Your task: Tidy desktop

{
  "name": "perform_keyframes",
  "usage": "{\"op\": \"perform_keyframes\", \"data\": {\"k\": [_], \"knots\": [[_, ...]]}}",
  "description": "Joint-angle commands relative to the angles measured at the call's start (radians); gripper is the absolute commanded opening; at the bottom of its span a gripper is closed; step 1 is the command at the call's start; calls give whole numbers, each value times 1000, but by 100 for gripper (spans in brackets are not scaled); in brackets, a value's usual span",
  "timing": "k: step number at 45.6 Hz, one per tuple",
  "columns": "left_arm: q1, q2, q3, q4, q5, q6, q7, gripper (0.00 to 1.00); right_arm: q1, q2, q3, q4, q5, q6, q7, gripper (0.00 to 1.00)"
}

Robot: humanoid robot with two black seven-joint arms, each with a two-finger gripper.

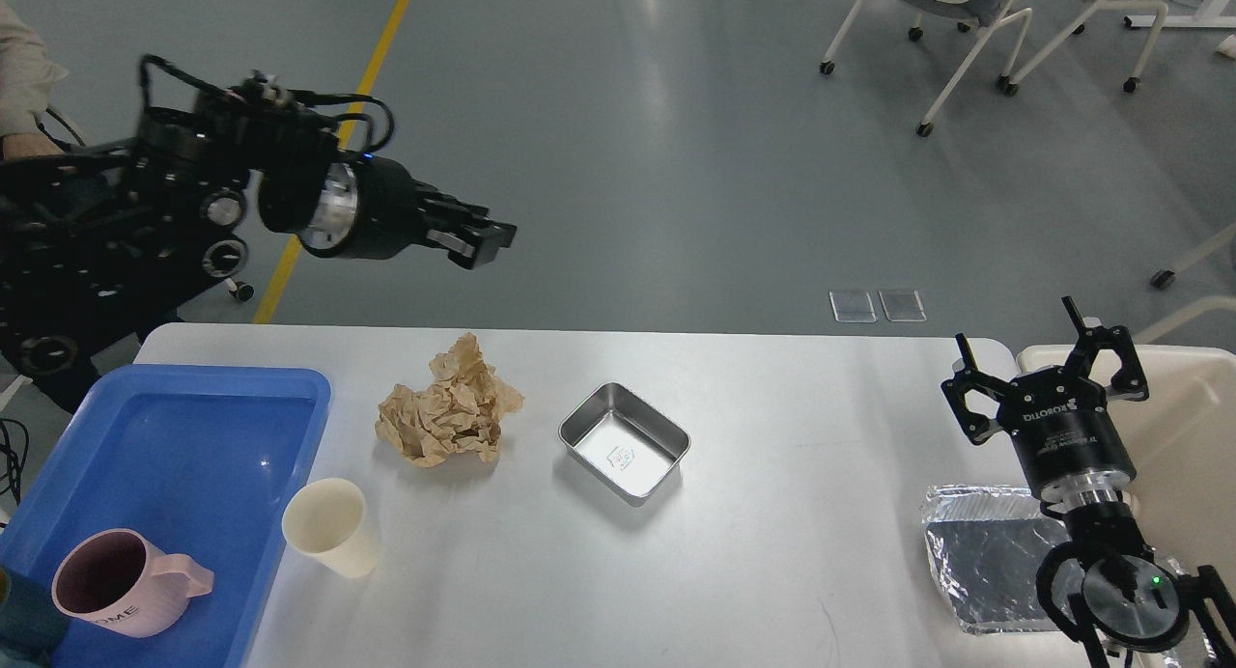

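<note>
The desktop (772, 552) is a wide white-grey tabletop. On it lie a crumpled brown paper ball (449, 409), a small empty steel tin (626, 443), a cream paper cup (328, 525) standing upright, and a sheet of silver foil (990, 552) at the right front. My left gripper (488, 241) hangs high above the table's far left edge, empty and away from everything; its fingers are dark and seen side-on. My right gripper (1048, 359) is open and empty, above the table's right end just behind the foil.
A blue plastic tray (212, 407) at the left holds a pink mug (116, 583). A cream plastic bin (1197, 436) stands at the right edge. A person sits at the far left; wheeled chairs stand on the floor at the back right.
</note>
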Motion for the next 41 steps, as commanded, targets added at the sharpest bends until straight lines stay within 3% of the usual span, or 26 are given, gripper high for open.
{"op": "perform_keyframes", "data": {"k": [1,7,12,20,26,30,36,41], "knots": [[78,252,-51,-100,-60,37,4,99,2,1,-10,-2,-1,0,0,100],[176,525,-56,-188,-150,120,4,99,6,2,-21,-3,-2,0,0,100],[282,673,-47,-221,-169,235,-2,99,9,4,-39,-5,-2,0,0,100],[448,775,-2,-228,-170,419,-9,99,14,6,-51,-5,-2,-2,0,100],[478,789,85,-229,-169,502,-14,99,15,6,-59,-5,-2,-2,0,100],[477,782,104,-229,-169,508,-28,99,14,4,-59,-5,-2,-2,0,100],[442,724,92,-225,-170,493,-109,99,8,2,-59,-3,-2,-2,0,100],[351,596,84,-202,-170,378,-112,99,2,1,-58,-2,-2,-2,0,100]]}}
